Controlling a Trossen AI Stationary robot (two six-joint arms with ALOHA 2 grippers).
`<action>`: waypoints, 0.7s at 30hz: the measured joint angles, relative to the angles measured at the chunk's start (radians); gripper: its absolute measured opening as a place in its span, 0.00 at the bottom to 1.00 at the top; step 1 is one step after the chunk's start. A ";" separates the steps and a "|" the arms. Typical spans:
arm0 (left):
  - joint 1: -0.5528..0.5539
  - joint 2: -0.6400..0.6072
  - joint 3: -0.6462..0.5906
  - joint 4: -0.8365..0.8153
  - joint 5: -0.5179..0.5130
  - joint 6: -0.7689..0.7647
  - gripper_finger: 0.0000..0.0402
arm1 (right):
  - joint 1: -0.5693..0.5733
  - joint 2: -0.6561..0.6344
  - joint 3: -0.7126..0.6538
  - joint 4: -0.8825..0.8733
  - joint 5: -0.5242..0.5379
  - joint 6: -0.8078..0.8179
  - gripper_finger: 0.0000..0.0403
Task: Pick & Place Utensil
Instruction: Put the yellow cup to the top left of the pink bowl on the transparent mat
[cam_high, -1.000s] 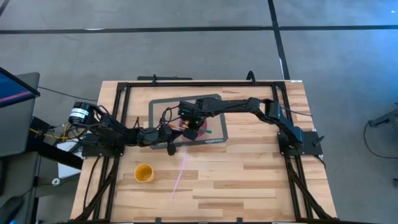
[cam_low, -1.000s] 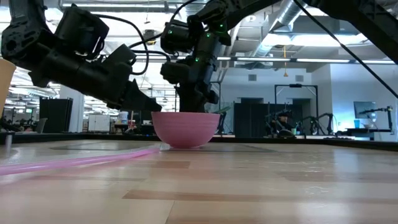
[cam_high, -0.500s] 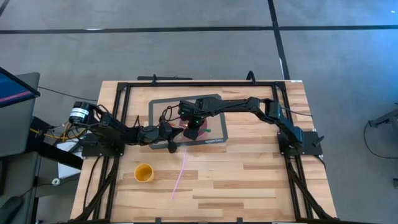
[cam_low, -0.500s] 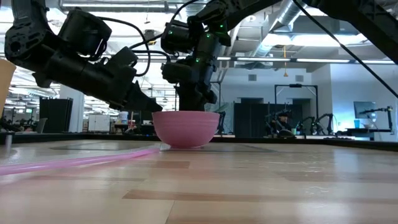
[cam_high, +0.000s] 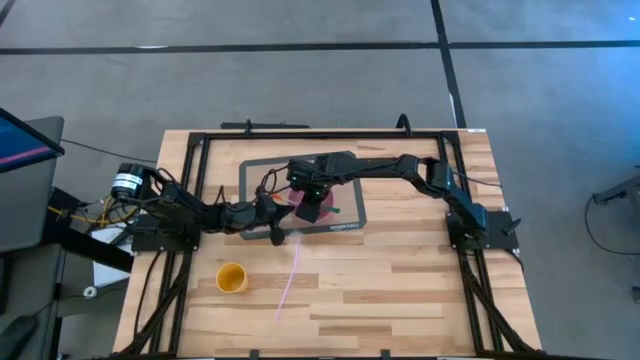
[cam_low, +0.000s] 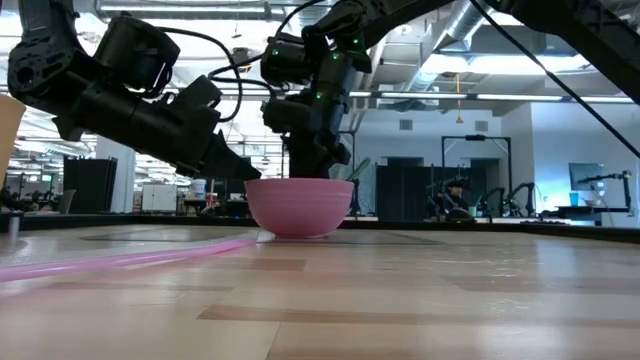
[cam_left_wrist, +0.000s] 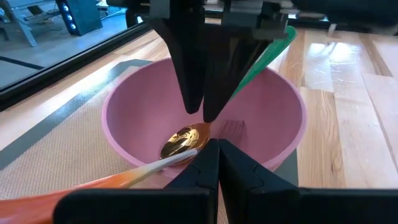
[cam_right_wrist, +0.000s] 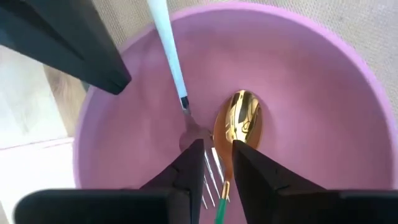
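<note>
A pink bowl (cam_high: 310, 207) (cam_low: 298, 207) stands on a grey mat. Inside it are a gold spoon (cam_right_wrist: 241, 121) (cam_left_wrist: 181, 140) with a green handle (cam_left_wrist: 267, 56) and a fork. The fork's tines (cam_right_wrist: 210, 165) lie on the bowl's floor, and its white-to-orange handle (cam_left_wrist: 124, 177) leans out over the rim. My right gripper (cam_high: 312, 195) (cam_right_wrist: 217, 180) points down into the bowl, part open around the spoon. My left gripper (cam_high: 278, 213) (cam_left_wrist: 216, 146) is shut, with its tips at the bowl's left rim beside the fork handle. My right gripper has the spoon between its two fingers where the gold neck meets the green handle (cam_right_wrist: 220, 208), coming from above and pointing down. The spoon is tilted: its gold bowl is low in the pink bowl and its green handle (cam_low: 356, 170) slants up past the fingers. My left gripper has the fork's handle running along its left finger (cam_left_wrist: 186, 163); I cannot tell whether they touch.
A yellow cup (cam_high: 232, 278) stands toward the near left. A long pink straw (cam_high: 290, 280) (cam_low: 120, 258) lies on the wood in front of the mat (cam_high: 260, 175). A black frame rail (cam_high: 320, 134) borders the table's far side. There is bare wood to the near right.
My left gripper has moved a little toward the pink bowl, toward the table's right, then stayed there. The bowl and my right gripper have kept their places.
</note>
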 joint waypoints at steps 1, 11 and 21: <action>0.000 0.000 0.000 0.001 0.004 0.000 0.01 | 0.001 0.000 0.006 -0.008 0.000 -0.013 0.19; -0.012 -0.041 0.000 0.023 0.073 0.001 0.01 | 0.019 -0.002 0.184 -0.160 0.085 -0.098 0.19; -0.122 -0.218 0.000 0.017 0.079 0.046 0.01 | 0.069 -0.017 0.443 -0.320 0.233 -0.160 0.19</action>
